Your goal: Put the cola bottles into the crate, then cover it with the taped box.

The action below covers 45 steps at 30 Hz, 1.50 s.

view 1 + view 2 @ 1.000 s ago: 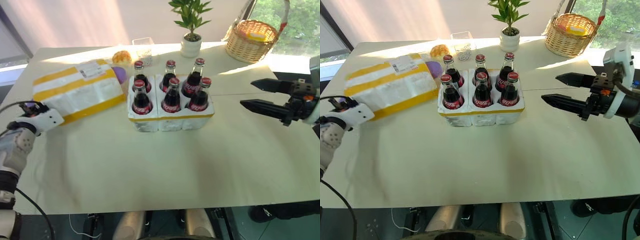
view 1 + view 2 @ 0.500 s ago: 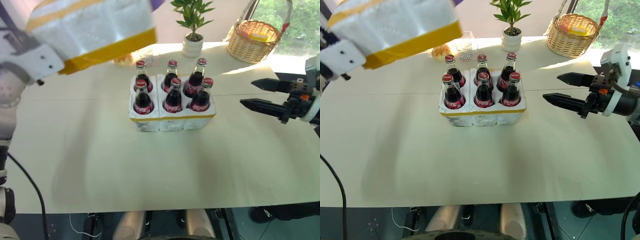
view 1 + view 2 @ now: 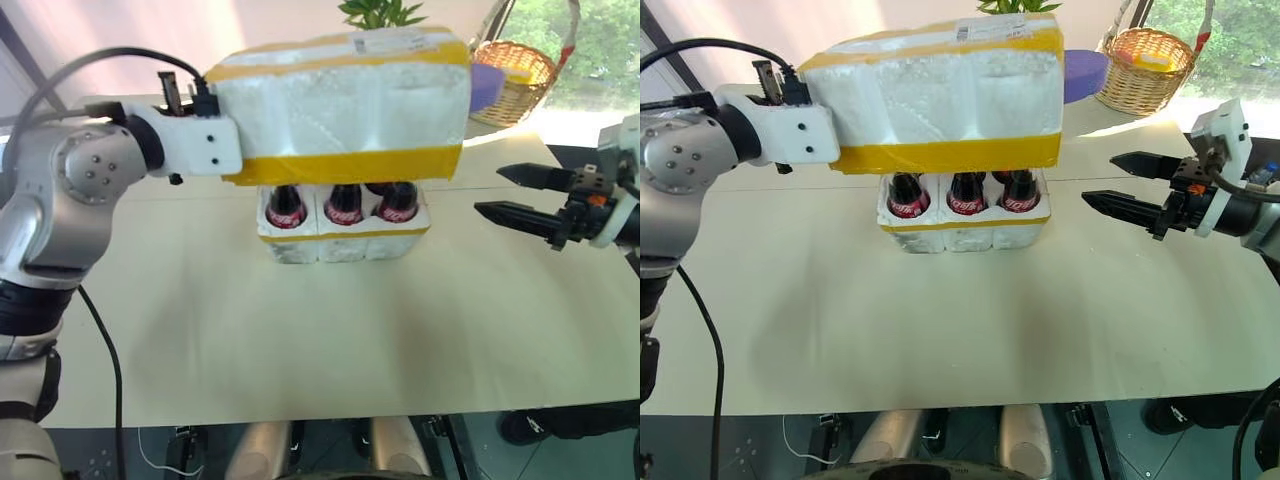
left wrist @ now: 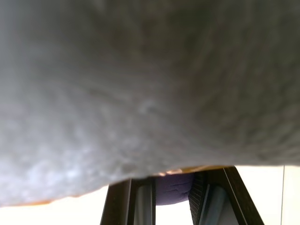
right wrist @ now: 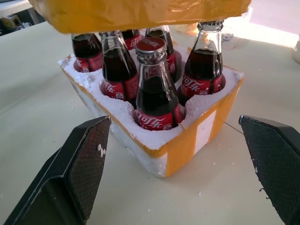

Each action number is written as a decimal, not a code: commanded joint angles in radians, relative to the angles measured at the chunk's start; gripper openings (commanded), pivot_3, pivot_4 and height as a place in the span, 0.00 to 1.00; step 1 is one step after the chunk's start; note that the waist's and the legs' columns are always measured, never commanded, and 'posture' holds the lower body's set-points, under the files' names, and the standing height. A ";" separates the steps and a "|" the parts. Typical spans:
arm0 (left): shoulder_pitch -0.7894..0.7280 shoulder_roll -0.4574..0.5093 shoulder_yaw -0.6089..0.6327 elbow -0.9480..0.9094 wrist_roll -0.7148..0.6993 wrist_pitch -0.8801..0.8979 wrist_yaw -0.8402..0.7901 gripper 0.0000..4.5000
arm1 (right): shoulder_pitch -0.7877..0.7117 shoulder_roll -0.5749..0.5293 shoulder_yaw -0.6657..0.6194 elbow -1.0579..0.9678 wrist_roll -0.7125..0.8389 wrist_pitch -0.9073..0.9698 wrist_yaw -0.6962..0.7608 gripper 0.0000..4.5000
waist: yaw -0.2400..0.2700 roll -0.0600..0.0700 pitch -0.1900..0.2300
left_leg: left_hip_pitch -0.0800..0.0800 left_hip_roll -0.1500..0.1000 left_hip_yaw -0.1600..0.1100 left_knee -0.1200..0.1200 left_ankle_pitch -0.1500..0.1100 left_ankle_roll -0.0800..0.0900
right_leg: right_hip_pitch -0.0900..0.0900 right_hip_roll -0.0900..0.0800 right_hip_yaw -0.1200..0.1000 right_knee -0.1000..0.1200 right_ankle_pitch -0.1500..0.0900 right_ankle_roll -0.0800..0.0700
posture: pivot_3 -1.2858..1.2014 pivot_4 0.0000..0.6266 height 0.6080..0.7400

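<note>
Left eye view is showing a cream table (image 3: pixel 300 340) whose near half is lying bare. Past that, around the middle of the table, the crate (image 3: pixel 344 238) is sitting with its yellow tape band facing the near edge, and the cola bottles (image 3: pixel 343 204) are standing upright in its holes, six in all in the right wrist view, dark with red labels.

Directly above the crate the taped box (image 3: pixel 340 110) is hanging in the air, roughly level, its lower yellow band hiding the bottle necks and caps from the head camera. In the right wrist view the box's underside is hanging just above the caps; whether it is touching any of them I cannot tell. The left gripper (image 3: pixel 205 150) is clamping the box at its left end, its fingers closed on a purple part of it, with the white wrist housing pressed right beside the box. In the left wrist view the foam is lying close over the two dark fingers (image 4: pixel 119 206).

Toward the right edge of the table the right gripper (image 3: pixel 520 195) is hovering above the surface, well apart from the crate, its two black fingers spread wide and pointing at the bottles, holding nothing.

Near the far right corner a wicker basket (image 3: pixel 520 85) is standing, and a potted plant (image 3: pixel 380 12) is showing its leaves above the box.
</note>
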 commanded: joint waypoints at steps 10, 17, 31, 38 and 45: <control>-0.067 -0.044 -0.078 0.071 0.239 -0.101 0.011 0.08 | 0.025 0.031 -0.072 -0.075 0.047 0.001 -0.058 1.00 | 0.000 0.000 0.000 | 0.000 0.000 0.000 0.001 -0.001 0.001 | 0.001 0.000 0.000 -0.001 0.001 0.001 | 0.52 0.24 1.00; -0.047 -0.094 -0.048 0.035 0.205 -0.083 -0.040 0.29 | 0.026 0.038 -0.074 -0.073 0.051 -0.005 -0.070 1.00 | 0.000 0.000 0.000 | 0.000 0.000 0.000 0.001 -0.001 0.001 | 0.001 0.000 0.000 -0.001 0.001 0.001 | 0.52 0.24 1.00; 0.103 -0.060 0.212 -0.068 -0.074 0.141 -0.189 0.81 | 0.012 0.006 -0.067 -0.030 0.028 -0.014 -0.031 1.00 | -0.001 0.000 0.000 | 0.000 0.000 0.000 0.002 -0.001 0.002 | 0.001 0.000 0.000 -0.001 0.001 0.002 | 0.52 0.24 1.00; 0.265 -0.063 0.542 -0.096 -0.601 0.445 -0.454 0.81 | 0.003 -0.007 -0.059 -0.009 0.013 -0.018 -0.007 1.00 | -0.004 0.000 0.000 | 0.000 0.000 0.000 0.002 -0.001 0.002 | 0.001 0.000 0.000 -0.001 0.001 0.002 | 0.52 0.24 1.00; 0.342 0.048 0.705 0.177 -0.921 0.747 -0.576 0.81 | -0.026 -0.026 -0.033 0.031 -0.008 -0.021 0.029 1.00 | -0.006 0.001 0.000 | 0.001 0.001 0.000 0.002 -0.001 0.001 | 0.001 0.000 0.000 -0.001 0.001 0.001 | 0.52 0.24 1.00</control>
